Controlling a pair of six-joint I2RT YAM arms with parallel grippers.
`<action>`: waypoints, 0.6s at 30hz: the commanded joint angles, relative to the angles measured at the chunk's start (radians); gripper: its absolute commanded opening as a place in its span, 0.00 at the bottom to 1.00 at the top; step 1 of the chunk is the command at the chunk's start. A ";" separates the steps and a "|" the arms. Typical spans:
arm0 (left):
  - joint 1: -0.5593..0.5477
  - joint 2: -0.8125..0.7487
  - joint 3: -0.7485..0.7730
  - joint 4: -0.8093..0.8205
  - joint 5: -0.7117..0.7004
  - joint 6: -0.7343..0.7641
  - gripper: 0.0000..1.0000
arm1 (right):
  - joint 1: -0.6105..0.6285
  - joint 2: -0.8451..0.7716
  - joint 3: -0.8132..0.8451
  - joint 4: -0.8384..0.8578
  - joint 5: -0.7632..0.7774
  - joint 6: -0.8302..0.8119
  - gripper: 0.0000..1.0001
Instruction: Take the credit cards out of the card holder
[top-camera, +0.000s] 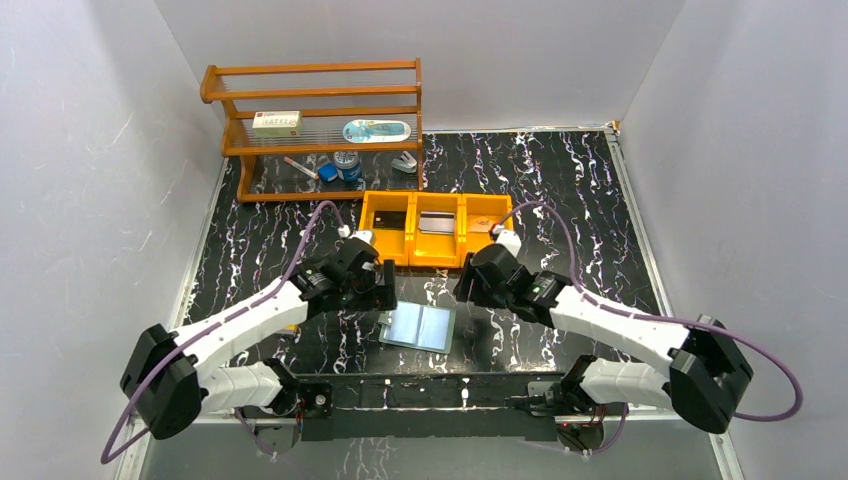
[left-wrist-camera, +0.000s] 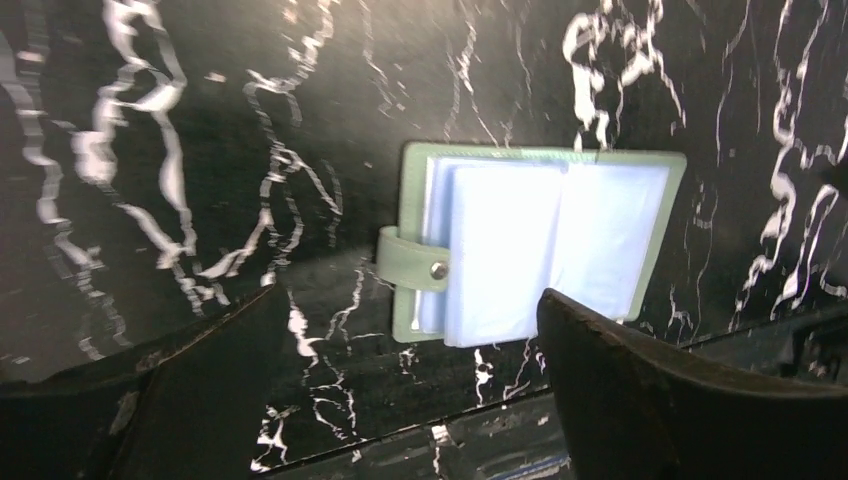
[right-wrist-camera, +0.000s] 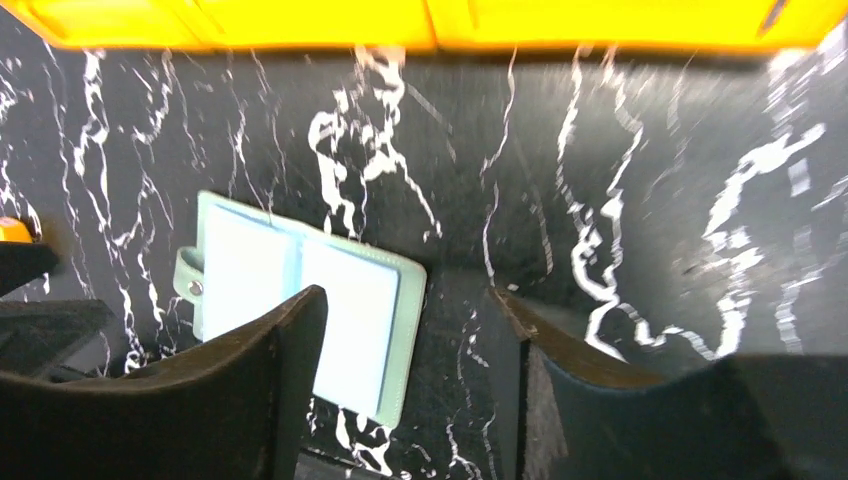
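The muted-green card holder (top-camera: 418, 327) lies open and flat on the black marbled table, its pale glossy pockets facing up. It also shows in the left wrist view as the card holder (left-wrist-camera: 540, 245) and in the right wrist view as the card holder (right-wrist-camera: 300, 290). A black credit card (top-camera: 392, 220), a silver-grey one (top-camera: 436, 222) and a tan one (top-camera: 483, 226) lie in separate compartments of the orange tray. My left gripper (top-camera: 377, 287) (left-wrist-camera: 410, 300) hovers open just left of the holder. To the holder's right, my right gripper (top-camera: 468, 287) (right-wrist-camera: 408, 300) is open. Neither holds anything.
The orange three-compartment tray (top-camera: 411, 252) (right-wrist-camera: 400, 20) stands just behind the holder. A wooden rack (top-camera: 315, 125) at the back left carries a white box (top-camera: 277, 122), an oval tin and small items. Grey walls close in the table on three sides.
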 joint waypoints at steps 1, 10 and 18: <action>0.065 -0.082 0.092 -0.165 -0.223 0.050 0.98 | -0.049 -0.078 0.121 -0.122 0.170 -0.160 0.71; 0.418 -0.227 0.226 -0.185 -0.427 0.187 0.98 | -0.163 -0.163 0.274 -0.119 0.410 -0.413 0.92; 0.418 -0.299 0.295 -0.291 -0.616 0.095 0.98 | -0.331 -0.167 0.403 -0.139 0.394 -0.524 0.98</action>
